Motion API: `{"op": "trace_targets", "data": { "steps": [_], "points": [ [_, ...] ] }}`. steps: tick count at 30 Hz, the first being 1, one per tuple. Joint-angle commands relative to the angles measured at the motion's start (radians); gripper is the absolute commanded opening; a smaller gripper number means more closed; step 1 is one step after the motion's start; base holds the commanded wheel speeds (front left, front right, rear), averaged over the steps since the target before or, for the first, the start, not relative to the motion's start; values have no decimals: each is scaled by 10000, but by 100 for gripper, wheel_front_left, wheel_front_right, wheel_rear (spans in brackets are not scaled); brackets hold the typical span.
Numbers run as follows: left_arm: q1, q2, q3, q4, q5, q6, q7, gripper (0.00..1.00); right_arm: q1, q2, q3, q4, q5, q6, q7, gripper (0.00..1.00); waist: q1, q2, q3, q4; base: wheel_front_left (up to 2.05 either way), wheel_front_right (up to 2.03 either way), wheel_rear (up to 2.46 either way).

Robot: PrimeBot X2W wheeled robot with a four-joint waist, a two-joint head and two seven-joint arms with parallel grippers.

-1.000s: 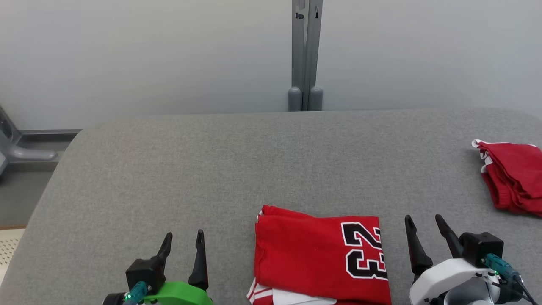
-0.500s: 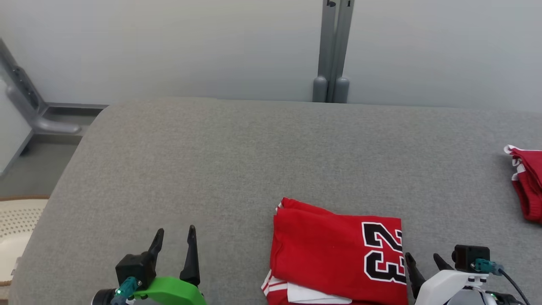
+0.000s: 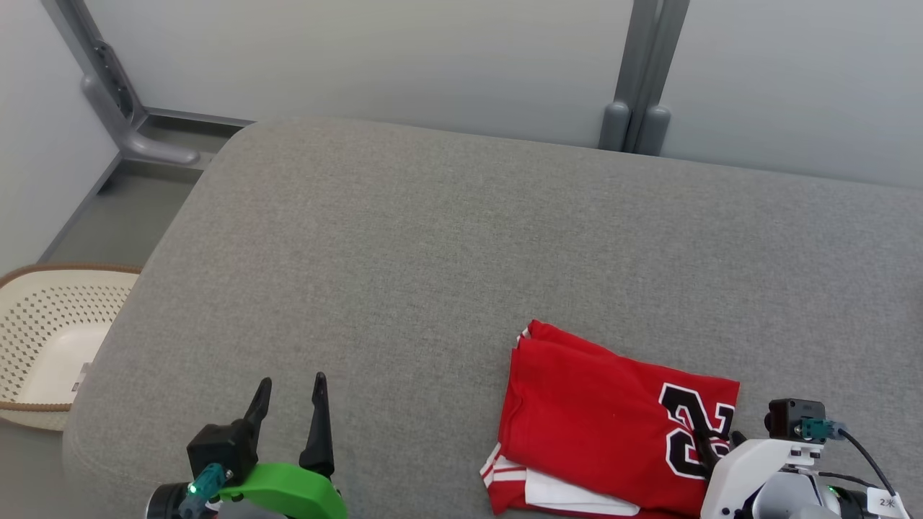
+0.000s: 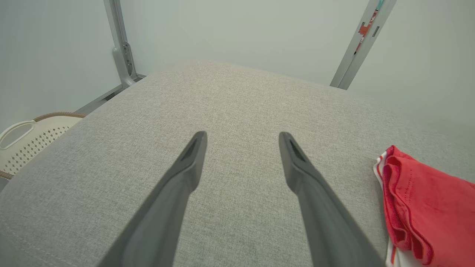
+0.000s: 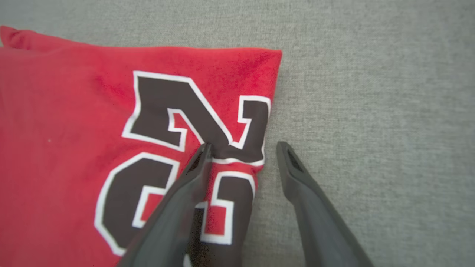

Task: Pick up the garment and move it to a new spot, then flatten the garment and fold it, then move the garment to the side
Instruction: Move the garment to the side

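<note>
On the surface (image 3: 433,252) near the head view's lower right, the garment (image 3: 613,425) lies folded, so only the move aside seems left; at the left wrist the left hand (image 4: 241,135) gapes empty over bare cloth; at the right wrist the right hand (image 5: 245,145) stands wide astride the garment's edge.

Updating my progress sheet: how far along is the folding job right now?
Done: the red jersey lies folded in a neat rectangle on the grey cushion. In hand: the open right gripper straddles the jersey's right edge, one finger over the printed number, the other over bare cushion, apparently lining up a grip. Left: moving the jersey to the side. The left gripper hangs open over bare cushion, apart from it.
</note>
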Motion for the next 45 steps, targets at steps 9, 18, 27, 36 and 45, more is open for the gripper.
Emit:
{"op": "trace_targets", "data": {
  "steps": [9, 18, 27, 36, 45],
  "points": [
    [52, 34, -14, -190, -28, 92, -30, 100, -527, -38, -87, -133, -176, -20, -382, 0, 0, 0, 240, -1177, 0, 0, 0],
    [-362, -73, -25, -347, 79, 104, -82, 100, -1138, -10, -1035, -1316, -1256, -11, -106, 0, 0, 0, 852, -4050, 0, 0, 0],
    [-1023, 5, -244, -393, 284, -14, 111, 100, -1510, 9, -1522, -2295, -1520, -11, 223, 0, 0, 0, 1505, -6237, 0, 0, 0],
    [-1188, 23, -404, -272, 315, -60, 217, 100, -1812, 11, -1410, -2353, -1432, -11, 101, 0, 0, 0, 1524, -6225, 0, 0, 0],
    [-816, -10, -387, -195, 167, -14, 105, 100, -2697, -77, -1449, -2458, -1832, -10, 265, 0, 0, 0, 1198, -5045, 0, 0, 0]
  ]
}}
